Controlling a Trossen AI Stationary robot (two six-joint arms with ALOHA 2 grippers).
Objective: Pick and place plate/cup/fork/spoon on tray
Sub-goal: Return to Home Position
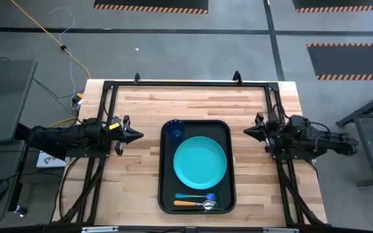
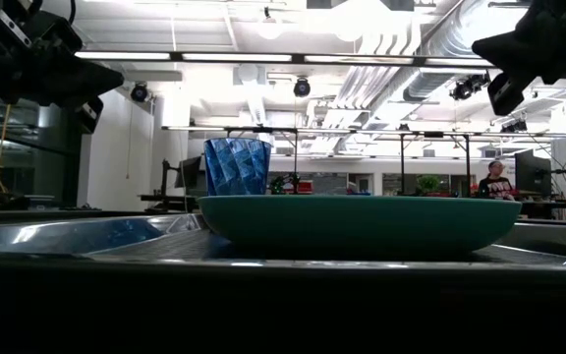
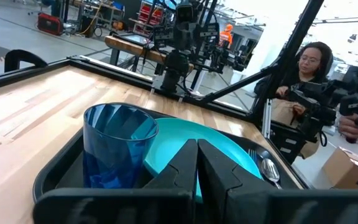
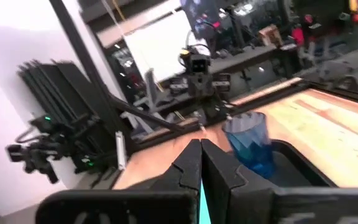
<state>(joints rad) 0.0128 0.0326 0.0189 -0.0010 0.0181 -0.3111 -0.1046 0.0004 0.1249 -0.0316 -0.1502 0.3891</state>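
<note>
The black tray (image 1: 228, 162) lies in the middle of the wooden table. The turquoise plate (image 1: 200, 162) rests flat in its middle. The dark-blue cup (image 1: 175, 132) stands upright in its far left corner. The light-blue fork (image 1: 195, 196) and the orange-handled spoon (image 1: 196, 204) lie side by side along the tray's near end. My left gripper (image 1: 140, 135) is shut and empty, left of the tray. My right gripper (image 1: 246, 131) is shut and empty, right of the tray. Both hang above the table.
A black frame (image 1: 186, 84) runs along the table's far and side edges. Bare wood lies on both sides of the tray. A person (image 3: 306, 68) sits beyond the table's right side.
</note>
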